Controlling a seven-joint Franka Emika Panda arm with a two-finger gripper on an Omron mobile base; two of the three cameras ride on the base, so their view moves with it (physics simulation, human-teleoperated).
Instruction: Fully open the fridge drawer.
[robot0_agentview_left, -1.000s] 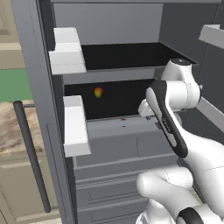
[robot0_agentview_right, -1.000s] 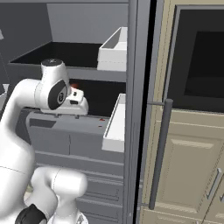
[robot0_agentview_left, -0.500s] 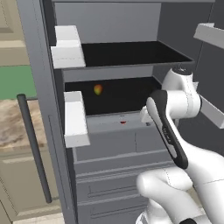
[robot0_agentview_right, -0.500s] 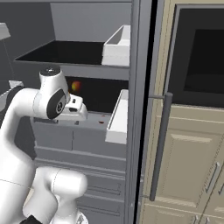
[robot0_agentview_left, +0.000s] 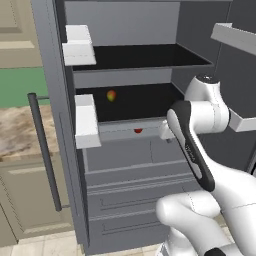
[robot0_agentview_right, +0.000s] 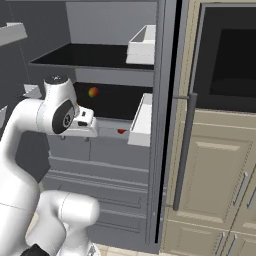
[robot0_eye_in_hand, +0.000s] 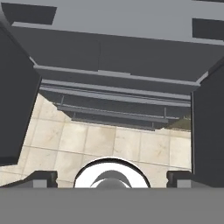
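There is one fridge drawer (robot0_agentview_left: 132, 152). It is wide, flat and grey, with one thin line running down its front. It sits under the dark shelves, in the middle of the open fridge, and sticks out toward the near side. One small red thing (robot0_agentview_left: 138, 131) lies inside it, near the middle.

Under it there are two more grey drawers (robot0_agentview_left: 145, 197) with grooved lines on their fronts.

Two white boxy bins (robot0_agentview_left: 86, 120) hang on the left fridge door, one above the other. One round red and yellow fruit (robot0_agentview_left: 112, 95) sits far back on the dark shelf above the drawer. One long dark handle (robot0_agentview_left: 44, 150) runs up and down the left door. Tan cupboards (robot0_agentview_right: 220, 175) and a dark oven window stand to the right.

The gripper (robot0_agentview_right: 89, 131) is in front of the drawer, near the middle of its width. The white arm covers part of the drawer. In the hand view its two dark fingertips (robot0_eye_in_hand: 41, 178) are far apart, so it is wide, with nothing between them. Pale floor tiles (robot0_eye_in_hand: 109, 142) show below.
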